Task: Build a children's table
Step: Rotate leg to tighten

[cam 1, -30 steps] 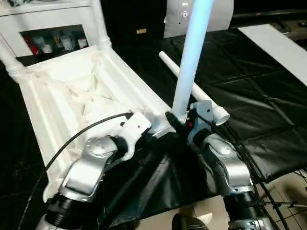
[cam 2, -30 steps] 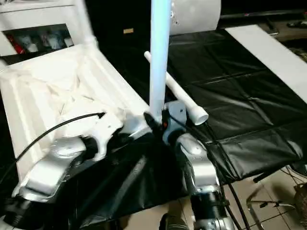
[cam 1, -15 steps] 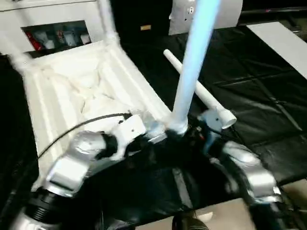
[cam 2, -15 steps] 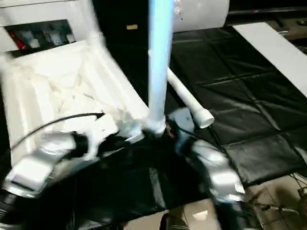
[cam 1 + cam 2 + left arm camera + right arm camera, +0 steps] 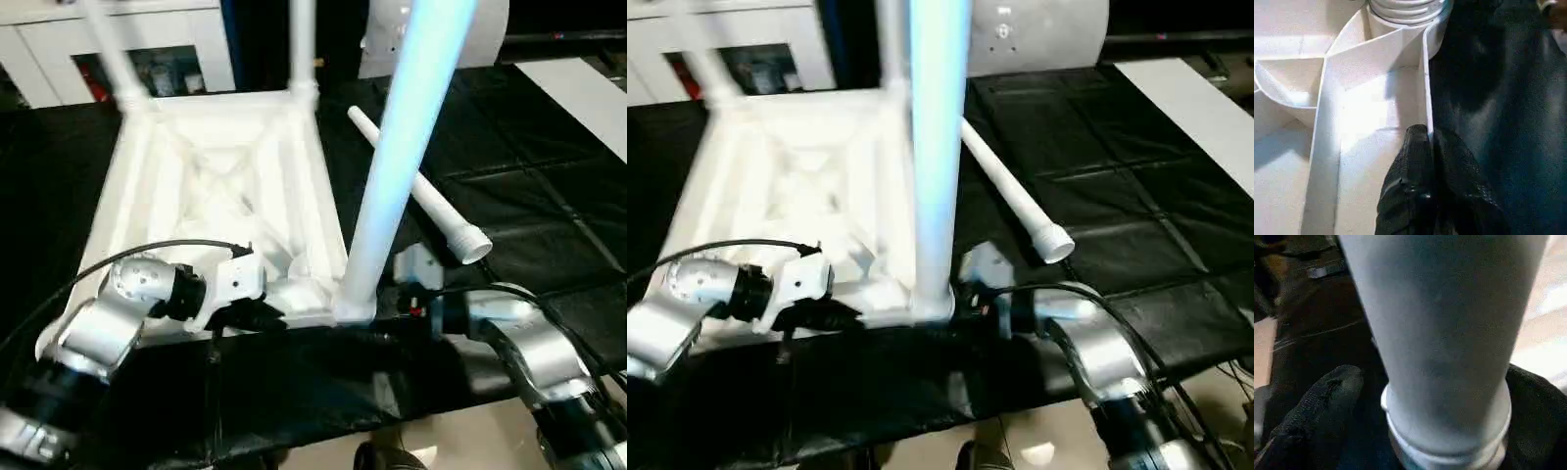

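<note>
**Upturned table top with one leg upright at its near corner**

Table top point(image 5: 211, 186) lying underside up on black sheeting point(image 5: 529, 196), ribs and corner sockets exposed. Two legs already standing in the far corners: far left leg point(image 5: 108, 54), far right leg point(image 5: 302, 44). Third leg point(image 5: 397, 166) upright in the near right corner socket point(image 5: 353, 308), tilted slightly. Fourth leg point(image 5: 416, 191) lying loose on the sheeting just beyond, well clear of both grippers.

Left gripper point(image 5: 1425, 147) closed on the thin near edge wall point(image 5: 1426, 88) of the table top, one black finger point(image 5: 1413, 166) inside the wall, the other outside, close beside the occupied socket.

Right gripper point(image 5: 1425, 401) at the base of the upright leg, one fingertip point(image 5: 1327, 391) on either side of the tube just above its collar; contact with the tube not discernible, so grip unclear.

White cabinet point(image 5: 118, 39) behind the table top.
</note>
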Tool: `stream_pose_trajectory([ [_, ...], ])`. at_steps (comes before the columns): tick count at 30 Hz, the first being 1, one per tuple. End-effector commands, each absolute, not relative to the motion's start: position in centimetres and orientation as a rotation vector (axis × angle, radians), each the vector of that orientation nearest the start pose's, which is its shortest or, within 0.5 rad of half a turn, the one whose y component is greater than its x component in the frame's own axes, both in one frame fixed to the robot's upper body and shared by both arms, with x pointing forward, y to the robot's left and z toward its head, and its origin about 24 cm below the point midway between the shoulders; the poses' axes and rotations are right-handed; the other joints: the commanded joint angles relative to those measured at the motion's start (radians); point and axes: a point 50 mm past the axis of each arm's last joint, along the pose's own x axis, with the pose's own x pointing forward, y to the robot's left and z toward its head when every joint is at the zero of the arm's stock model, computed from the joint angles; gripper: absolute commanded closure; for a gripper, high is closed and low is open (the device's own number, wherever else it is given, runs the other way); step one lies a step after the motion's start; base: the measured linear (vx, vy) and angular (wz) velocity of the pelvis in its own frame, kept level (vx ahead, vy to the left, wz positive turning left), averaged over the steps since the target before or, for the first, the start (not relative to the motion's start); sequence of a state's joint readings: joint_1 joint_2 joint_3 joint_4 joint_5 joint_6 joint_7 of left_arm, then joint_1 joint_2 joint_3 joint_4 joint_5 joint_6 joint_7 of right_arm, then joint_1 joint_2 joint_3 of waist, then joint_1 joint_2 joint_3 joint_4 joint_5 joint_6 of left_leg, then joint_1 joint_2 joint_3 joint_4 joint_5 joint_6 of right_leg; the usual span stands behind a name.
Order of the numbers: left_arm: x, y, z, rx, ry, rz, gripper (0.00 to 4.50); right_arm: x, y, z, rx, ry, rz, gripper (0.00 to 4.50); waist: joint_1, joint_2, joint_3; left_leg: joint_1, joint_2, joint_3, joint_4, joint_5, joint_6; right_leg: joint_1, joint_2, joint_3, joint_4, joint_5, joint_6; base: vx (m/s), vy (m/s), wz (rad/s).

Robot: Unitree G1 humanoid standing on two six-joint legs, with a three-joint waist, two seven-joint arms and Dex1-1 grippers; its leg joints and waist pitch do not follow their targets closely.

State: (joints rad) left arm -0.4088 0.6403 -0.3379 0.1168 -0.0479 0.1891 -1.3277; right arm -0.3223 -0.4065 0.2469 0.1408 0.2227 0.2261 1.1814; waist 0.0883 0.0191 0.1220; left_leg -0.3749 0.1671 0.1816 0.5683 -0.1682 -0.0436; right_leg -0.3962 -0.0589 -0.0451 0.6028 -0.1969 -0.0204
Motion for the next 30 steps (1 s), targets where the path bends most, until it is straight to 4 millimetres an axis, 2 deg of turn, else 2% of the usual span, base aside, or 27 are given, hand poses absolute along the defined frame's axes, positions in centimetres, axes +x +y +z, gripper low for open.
stream_pose_trajectory([
  [1, 26.5, 16.1, 6.7, 0.62, 0.538, -1.599, 4.5, 26.9, -12.5, 6.5, -0.178, 0.267, 1.441, 0.33, -0.003, 0.001, -0.076, 0.02, 0.067, -0.019, -0.06, -0.179, 0.064, 0.041, -0.089, 0.054, -0.067, -0.179, -0.252, 0.0, 0.0, 0.0],
  [4, 26.7, 16.5, 6.7, 0.648, 0.541, -1.633, 4.5, 26.9, -12.3, 6.6, -0.176, 0.276, 1.498, 0.39, 0.0, -0.003, -0.079, 0.017, 0.065, -0.019, -0.057, -0.168, 0.064, 0.043, -0.089, 0.053, -0.061, -0.165, -0.255, 0.0, 0.0, 0.0],
  [5, 26.8, 16.5, 6.7, 0.651, 0.543, -1.637, 4.5, 26.9, -12.3, 6.7, -0.175, 0.277, 1.505, 0.69, 0.002, -0.001, -0.08, 0.018, 0.066, -0.019, -0.056, -0.163, 0.065, 0.043, -0.089, 0.053, -0.06, -0.158, -0.256, 0.0, 0.0, 0.0],
  [6, 26.9, 16.6, 6.7, 0.654, 0.544, -1.644, 4.5, 26.9, -12.3, 6.7, -0.174, 0.278, 1.513, 0.77, 0.002, -0.002, -0.08, 0.017, 0.066, -0.019, -0.056, -0.161, 0.066, 0.042, -0.089, 0.052, -0.06, -0.155, -0.257, 0.0, 0.0, 0.0],
  [9, 27.0, 16.7, 6.8, 0.68, 0.551, -1.666, 4.5, 27.0, -12.2, 6.6, -0.178, 0.287, 1.543, 0.83, 0.003, -0.004, -0.081, 0.016, 0.066, -0.019, -0.055, -0.162, 0.065, 0.042, -0.089, 0.052, -0.058, -0.151, -0.262, 0.0, 0.0, 0.0],
  [15, 27.2, 16.8, 6.7, 0.695, 0.551, -1.68, 4.5, 27.1, -12.0, 6.5, -0.181, 0.293, 1.558, 1.22, 0.004, -0.005, -0.082, 0.018, 0.067, -0.02, -0.055, -0.173, 0.057, 0.041, -0.089, 0.051, -0.059, -0.174, -0.26, 0.0, 0.0, 0.0],
  [22, 27.1, 17.1, 6.5, 0.675, 0.55, -1.673, 4.5, 26.7, -11.7, 6.1, -0.156, 0.295, 1.569, 1.64, 0.005, -0.007, -0.085, 0.017, 0.067, -0.019, -0.054, -0.167, 0.057, 0.043, -0.088, 0.05, -0.055, -0.143, -0.267, 0.0, 0.0, 0.0],
  [23, 27.0, 17.1, 6.6, 0.65, 0.541, -1.657, 4.5, 26.5, -11.5, 6.0, -0.137, 0.293, 1.563, 1.66, 0.006, -0.003, -0.084, 0.017, 0.067, -0.02, -0.054, -0.17, 0.056, 0.042, -0.089, 0.05, -0.055, -0.147, -0.268, 0.0, 0.0, 0.0],
  [26, 26.8, 16.9, 6.7, 0.6, 0.518, -1.612, 4.5, 26.2, -11.1, 5.8, -0.096, 0.289, 1.532, 1.68, 0.004, -0.002, -0.082, 0.017, 0.069, -0.021, -0.057, -0.182, 0.05, 0.042, -0.089, 0.051, -0.056, -0.149, -0.269, 0.0, 0.0, 0.0],
  [27, 26.7, 16.5, 6.8, 0.547, 0.491, -1.552, 4.5, 26.1, -10.6, 5.4, -0.054, 0.276, 1.46, 1.69, 0.001, 0.002, -0.08, 0.017, 0.07, -0.021, -0.06, -0.193, 0.043, 0.041, -0.089, 0.051, -0.056, -0.159, -0.27, 0.0, 0.0, 0.0],
  [28, 26.7, 16.5, 6.8, 0.547, 0.491, -1.552, 4.5, 26.1, -10.6, 5.4, -0.054, 0.276, 1.46, 1.69, 0.001, 0.002, -0.08, 0.017, 0.07, -0.021, -0.06, -0.193, 0.043, 0.041, -0.089, 0.051, -0.056, -0.159, -0.27, 0.0, 0.0, 0.0],
  [29, 26.6, 16.0, 6.9, 0.516, 0.473, -1.504, 4.5, 26.2, -10.1, 5.1, -0.03, 0.265, 1.393, 1.7, -0.005, 0.001, -0.075, 0.016, 0.07, -0.02, -0.062, -0.217, 0.036, 0.038, -0.087, 0.053, -0.06, -0.185, -0.268, 0.0, 0.0, 0.0],
  [30, 26.4, 14.9, 6.9, 0.447, 0.449, -1.409, 4.5, 26.2, -8.9, 4.4, 0.014, 0.259, 1.273, 1.7, -0.006, 0.003, -0.067, 0.02, 0.069, -0.024, -0.069, -0.278, 0.013, 0.033, -0.09, 0.053, -0.07, -0.287, -0.25, 0.0, 0.0, 0.0],
])
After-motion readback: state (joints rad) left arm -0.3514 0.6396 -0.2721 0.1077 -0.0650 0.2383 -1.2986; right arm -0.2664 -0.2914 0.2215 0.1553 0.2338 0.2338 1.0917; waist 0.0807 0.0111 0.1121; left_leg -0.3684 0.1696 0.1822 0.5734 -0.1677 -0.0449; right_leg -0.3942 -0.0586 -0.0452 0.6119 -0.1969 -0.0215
